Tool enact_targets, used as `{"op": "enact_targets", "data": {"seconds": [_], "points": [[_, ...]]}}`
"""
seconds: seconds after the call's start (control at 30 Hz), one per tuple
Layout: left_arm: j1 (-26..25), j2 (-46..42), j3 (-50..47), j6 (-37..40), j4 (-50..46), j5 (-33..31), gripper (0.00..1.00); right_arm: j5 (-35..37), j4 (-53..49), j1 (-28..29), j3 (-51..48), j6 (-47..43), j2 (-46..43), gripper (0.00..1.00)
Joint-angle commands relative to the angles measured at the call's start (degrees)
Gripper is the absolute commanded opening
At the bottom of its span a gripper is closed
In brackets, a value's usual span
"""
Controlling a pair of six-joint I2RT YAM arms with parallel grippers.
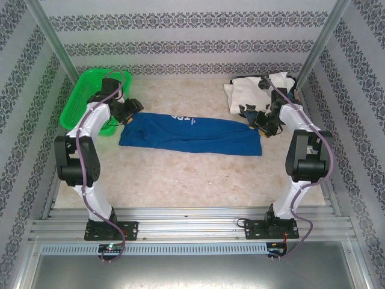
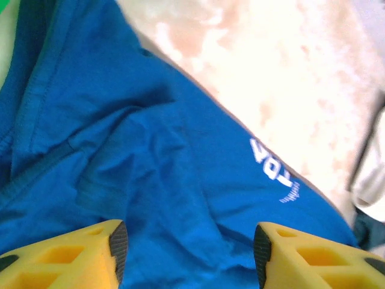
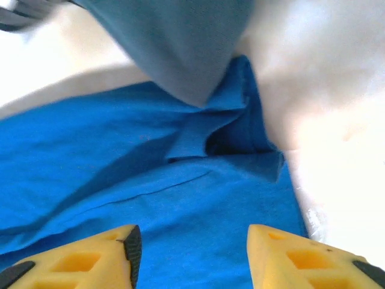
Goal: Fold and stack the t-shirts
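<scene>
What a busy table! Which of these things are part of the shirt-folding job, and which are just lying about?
Part of the job: blue t-shirt spread mid-table; white shirt at back right; bluish-grey shirt by the blue one's end.
Just lying about: green mesh basket at back left.

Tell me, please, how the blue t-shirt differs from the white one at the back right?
The blue t-shirt lies folded into a long band across the table; the white t-shirt sits bunched in the back right corner. The blue one carries white lettering, the white one black marks. Both are cloth, lying on the table.
</scene>
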Motion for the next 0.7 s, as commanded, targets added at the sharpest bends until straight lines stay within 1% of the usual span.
{"op": "enact_targets", "data": {"seconds": [0.0,0.1,0.17,0.3,0.43,0.67], "points": [[1.1,-4.9,-5.5,-2.6,1.7,3.2,0.6,-5.1,3.8,-0.5,-4.1,-1.3,-9.1,0.63],[1.7,-5.5,-10.4,-3.1,2.9,3.2,0.6,-7.2,7.5,-0.4,-10.2,-1.5,-15.9,0.77],[2.2,-5.4,-13.4,-5.3,6.5,3.9,0.6,-8.5,9.1,-0.3,-13.9,-1.6,-19.3,0.81],[2.6,-2.6,-14.7,-8.6,11.1,3.9,0.6,-10.4,10.9,-0.5,-19.1,-1.6,-23.4,0.84],[2.7,0.0,-16.8,-14.7,17.6,4.1,0.6,-11.5,13.3,-0.5,-23.4,-0.7,-26.7,0.85],[2.5,3.1,-20.2,-23.9,27.4,4.1,0.59,-11.8,12.9,-0.5,-24.2,-1.8,-27.1,0.86]]}}
